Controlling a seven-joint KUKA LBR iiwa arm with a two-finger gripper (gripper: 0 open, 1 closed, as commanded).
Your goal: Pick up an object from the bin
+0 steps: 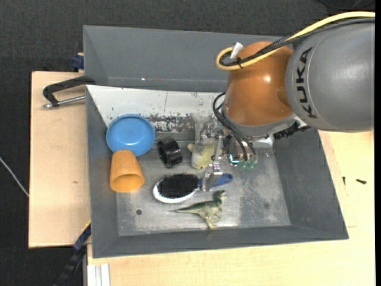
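Gripper [215, 159] low over the middle of the bin [309, 177], with a small pale yellow thing [200, 155] touching or just beside it on its left.

How far the gripper is open I cannot tell, and nothing shows in its hold. The hairbrush [175, 188] lies just below it, long axis left to right, with the handle end pointing toward the gripper. In my judgement these two are the nearest candidates; the black ring [169, 151] lies further left.

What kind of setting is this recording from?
Probably a robotics lab grasping rig: a KUKA arm reaches over a grey metal bin holding unrelated small items, such as a blue bowl, an orange cup and a toy dinosaur.
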